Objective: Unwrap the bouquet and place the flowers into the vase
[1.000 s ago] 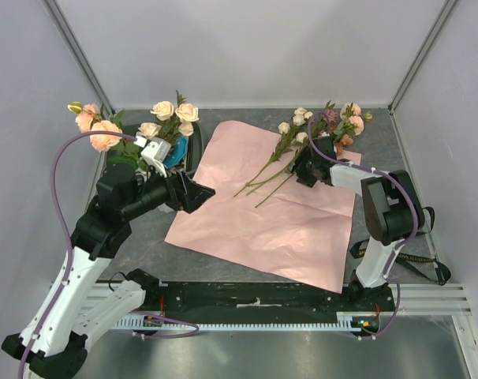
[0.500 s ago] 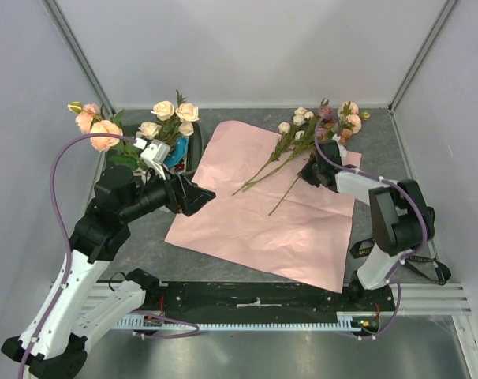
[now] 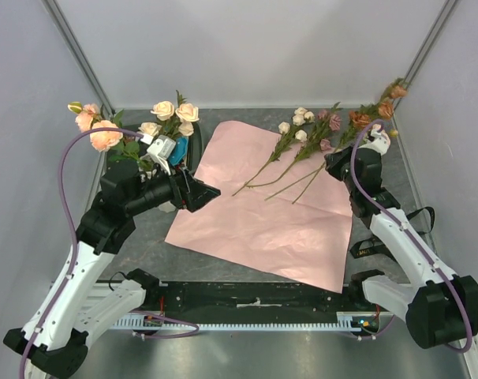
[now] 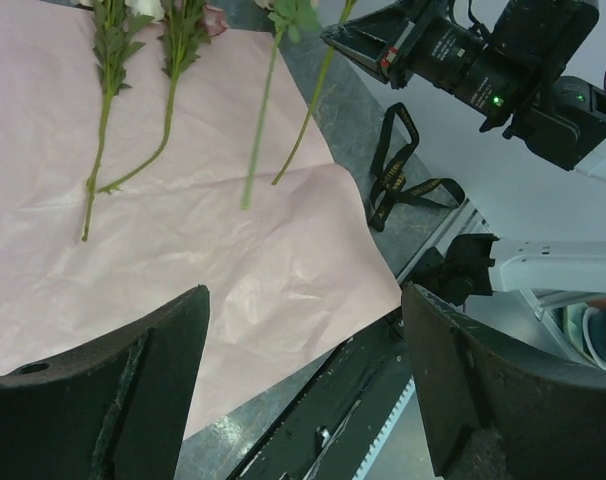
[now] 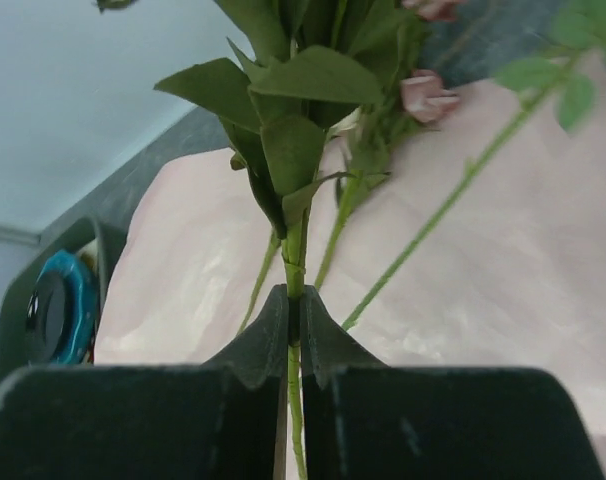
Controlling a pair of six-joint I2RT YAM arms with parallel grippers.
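We see the right claw [image 5: 288, 300] clamped on one green stem [image 5: 295, 250]. A second ago it stood wide over the pink paper [image 3: 255, 229]. Its blooms [image 3: 385, 106] now hang beyond the paper's far right corner. Three stems [image 4: 111, 45] stay on the paper. The left claw [image 4: 303, 295] is unchanged, jaws wide over the paper. Roses [image 3: 174, 112] left of the paper are presumably in the vase, which is hidden.

Top: set high behind the arm bases, faced down and forward; the whole table [image 3: 397, 166] is taken in from afar
Left wrist: held at the left edge of the paper [image 4: 183, 230], faced across it toward the right arm [image 4: 483, 70], at middle range
Right wrist: held very close to a stem [image 5: 294, 255], faced leftward across the paper toward the tray [image 5: 88, 235]
Shared: paper and loose stems [image 4: 111, 45] are seen in all three
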